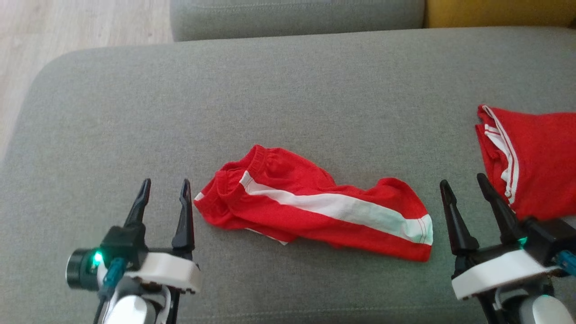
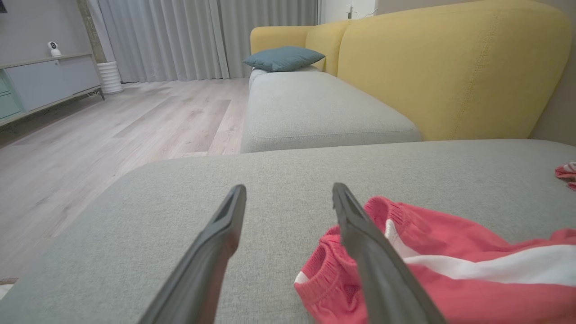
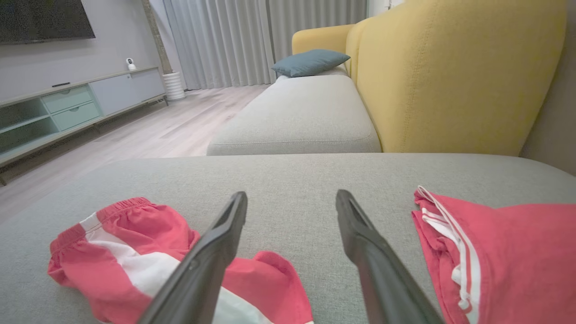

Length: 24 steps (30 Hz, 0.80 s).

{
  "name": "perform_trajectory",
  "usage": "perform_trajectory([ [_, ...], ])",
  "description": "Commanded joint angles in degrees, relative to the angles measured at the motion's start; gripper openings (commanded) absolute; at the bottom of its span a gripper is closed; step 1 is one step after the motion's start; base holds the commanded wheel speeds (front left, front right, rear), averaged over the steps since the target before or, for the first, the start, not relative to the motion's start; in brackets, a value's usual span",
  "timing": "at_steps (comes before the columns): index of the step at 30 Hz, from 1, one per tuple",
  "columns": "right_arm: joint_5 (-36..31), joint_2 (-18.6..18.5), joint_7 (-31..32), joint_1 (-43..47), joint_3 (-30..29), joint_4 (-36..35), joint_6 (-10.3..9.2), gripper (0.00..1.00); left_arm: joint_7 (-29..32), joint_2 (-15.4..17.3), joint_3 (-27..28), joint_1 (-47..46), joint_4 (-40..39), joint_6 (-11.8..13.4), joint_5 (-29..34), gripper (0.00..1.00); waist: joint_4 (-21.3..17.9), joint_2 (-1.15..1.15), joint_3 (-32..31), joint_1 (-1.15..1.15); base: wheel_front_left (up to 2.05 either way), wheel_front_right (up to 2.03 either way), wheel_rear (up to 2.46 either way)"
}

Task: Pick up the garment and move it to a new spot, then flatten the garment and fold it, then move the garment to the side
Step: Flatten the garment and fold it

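Red garment (image 1: 315,202) with a white side stripe lies crumpled mid-front on the grey seat cushion (image 1: 270,90), waistband end toward the robot's left. Left gripper (image 1: 165,183) sits just beside that waistband end, fingers spread, nothing between them; right gripper (image 1: 463,180) sits near the other end, also spread and empty. Second red garment (image 1: 535,157) with white stripes lies just right of the right gripper, apart from the first.
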Motion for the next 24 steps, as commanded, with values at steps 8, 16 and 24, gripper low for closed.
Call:
perform_trajectory([
  [8,-0.7,0.4,1.2,0.6,1.0,-4.0,-0.04,1.00,0.7,1.7,1.6,-0.6,-3.3,1.0,0.2,1.00,0.3,0.00,0.1,0.00,0.00,0.00,0.00],
  [16,-0.2,0.5,1.7,0.5,1.0,-4.5,-0.04,1.00,0.8,2.3,0.8,-1.8,-3.9,0.8,0.7,1.00,0.7,0.00,0.6,0.00,0.00,0.00,0.00],
  [24,0.3,0.4,2.3,-0.7,1.6,-4.2,-0.04,1.00,10.3,2.5,-5.1,-11.4,-2.6,-7.2,-0.3,1.00,0.3,0.00,3.5,0.00,0.00,0.00,0.00],
])
